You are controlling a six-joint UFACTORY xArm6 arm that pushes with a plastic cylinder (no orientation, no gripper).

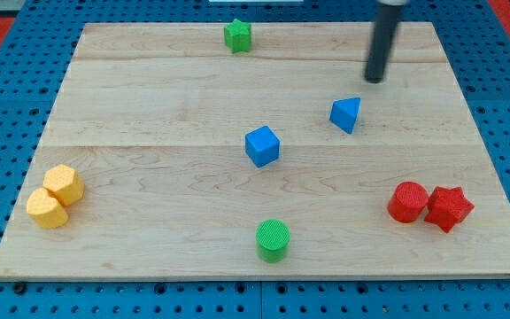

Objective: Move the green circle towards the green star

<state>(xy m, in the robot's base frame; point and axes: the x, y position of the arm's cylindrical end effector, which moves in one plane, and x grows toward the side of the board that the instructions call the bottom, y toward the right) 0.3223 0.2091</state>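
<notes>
The green circle (273, 239) stands near the view's bottom edge of the wooden board (149, 97), at the middle. The green star (237, 35) sits at the view's top edge, a little left of centre. My tip (376, 80) is at the upper right, above the blue triangle (346, 114). The tip is far from the green circle and to the right of the green star, touching no block.
A blue cube (262, 146) lies mid-board, roughly between the green circle and the green star. A yellow hexagon (64, 183) and another yellow block (47, 209) touch at the left. A red cylinder (408, 202) and red star (449, 208) touch at the right.
</notes>
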